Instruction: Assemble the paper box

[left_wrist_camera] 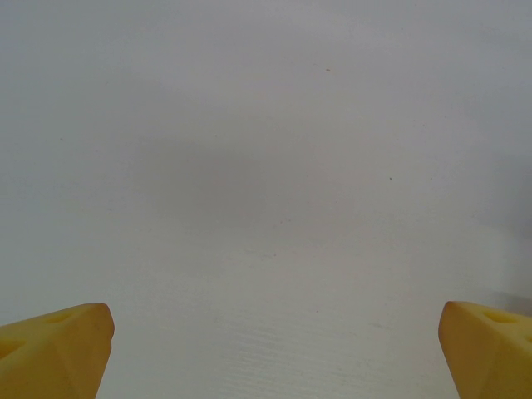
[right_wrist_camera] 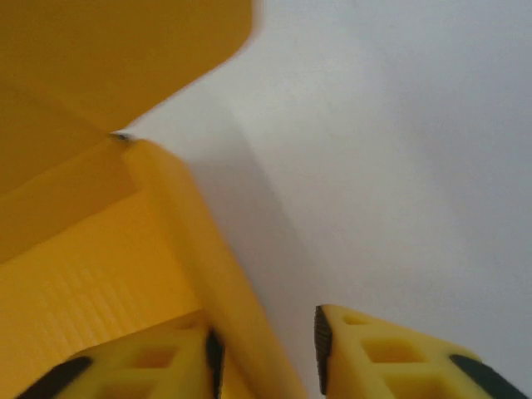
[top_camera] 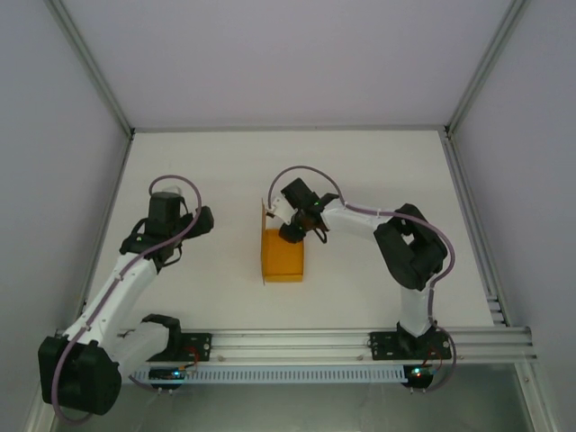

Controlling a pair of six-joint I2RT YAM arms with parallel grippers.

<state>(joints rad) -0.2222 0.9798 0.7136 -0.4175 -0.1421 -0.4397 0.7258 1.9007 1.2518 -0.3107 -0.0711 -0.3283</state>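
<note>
- Yellow fingertips [right_wrist_camera: 391, 357] of the right claw [right_wrist_camera: 266, 349], nearest the lens, stand narrowly spread astride one upright wall of the paper box [right_wrist_camera: 100, 274]. A sliver of shadow separates the wall from the right-hand pad, so nothing is pinched yet.
- Paper box: orange-yellow card, partly erected, resting near the middle of the table [top_camera: 378, 171] between the two arms. An open flap [right_wrist_camera: 108, 58] rises above the straddled wall.
- Left claw [left_wrist_camera: 274, 332]: spread wide over bare table, well apart from the box, holding nothing.
- Handling (judged): thin card, very light, springy at its creases and easily dented. It will probably slide if pushed from one side.
- Hold (judged): pinch a wall gently near its top edge, close to a fold, while the other claw steadies the base.
</note>
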